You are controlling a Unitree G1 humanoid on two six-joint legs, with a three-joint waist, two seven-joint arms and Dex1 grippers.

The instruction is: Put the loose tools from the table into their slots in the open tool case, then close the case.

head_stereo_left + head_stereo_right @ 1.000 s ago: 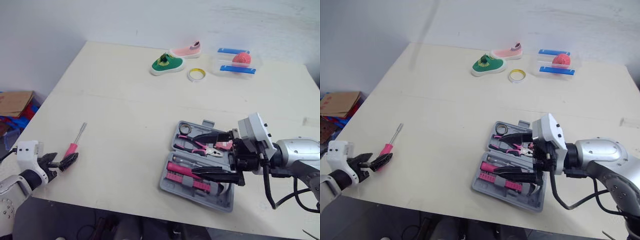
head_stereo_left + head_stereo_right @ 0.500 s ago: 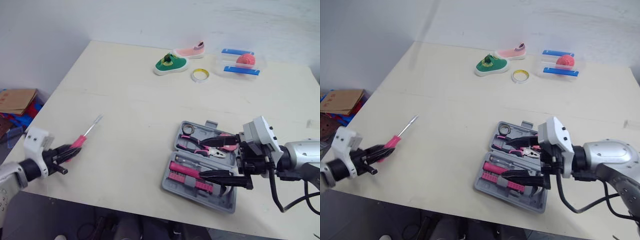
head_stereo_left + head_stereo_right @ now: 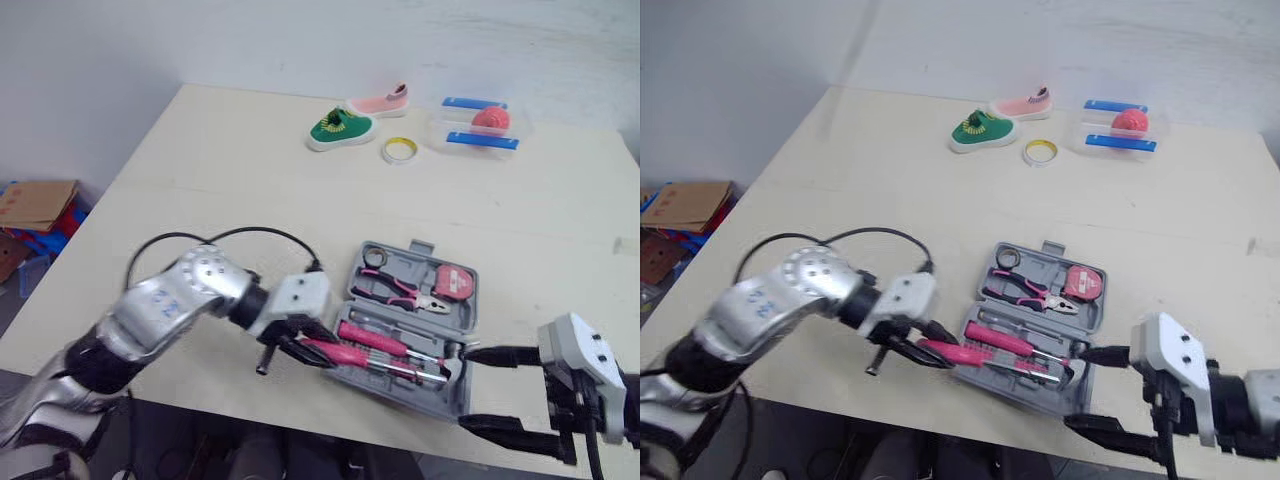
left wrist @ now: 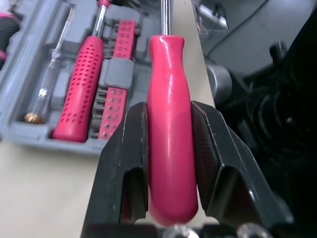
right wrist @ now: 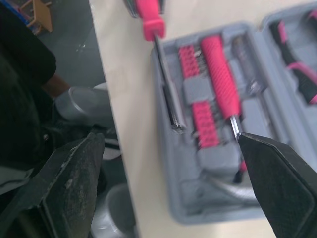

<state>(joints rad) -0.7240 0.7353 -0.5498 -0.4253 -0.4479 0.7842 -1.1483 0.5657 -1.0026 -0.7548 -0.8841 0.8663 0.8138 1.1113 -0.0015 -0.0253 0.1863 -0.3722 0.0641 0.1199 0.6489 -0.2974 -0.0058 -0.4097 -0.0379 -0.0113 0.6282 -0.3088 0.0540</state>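
On the table, the open tool case holds pliers, a tape measure, a pink-handled hammer and rows of bits. At the far edge, a clear box holds something pink. The one loose tool I can see, the pink screwdriver, is pinched by its handle in the left gripper, with its shaft over the case's near edge. The right gripper is spread wide beside the case. Seating the screwdriver, letting go of it and closing the case look left to do.
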